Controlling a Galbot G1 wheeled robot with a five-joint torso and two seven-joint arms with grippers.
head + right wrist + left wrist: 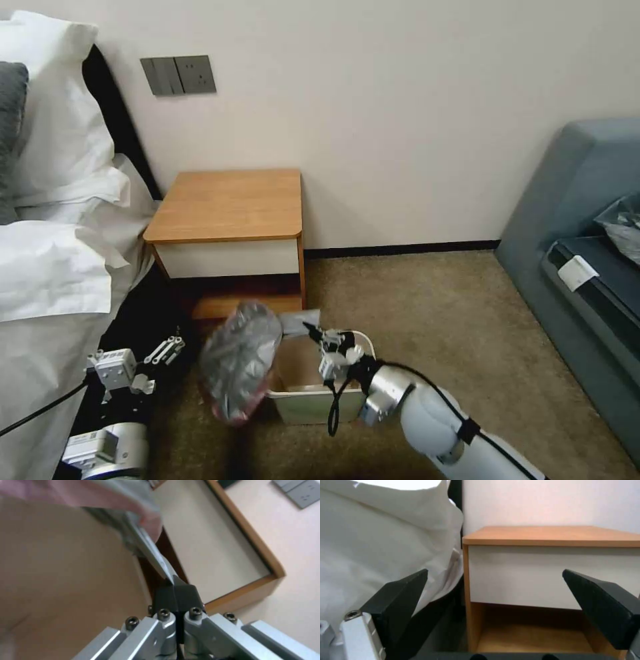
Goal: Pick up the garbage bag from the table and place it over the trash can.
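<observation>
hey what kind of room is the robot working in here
Most likely a hotel bedroom: a bed with white pillows and sheets, a small wooden nightstand beside it, a grey-blue sofa on carpet, and a small trash can on the floor.

A plain cream wall [400, 120] carries a grey switch plate [178, 75] and a dark skirting [407, 251]. Beige carpet [427, 320] covers the floor. A bed with white linen [53, 267] and pillows [53, 113] stands opposite a grey-blue sofa [573, 220].
</observation>
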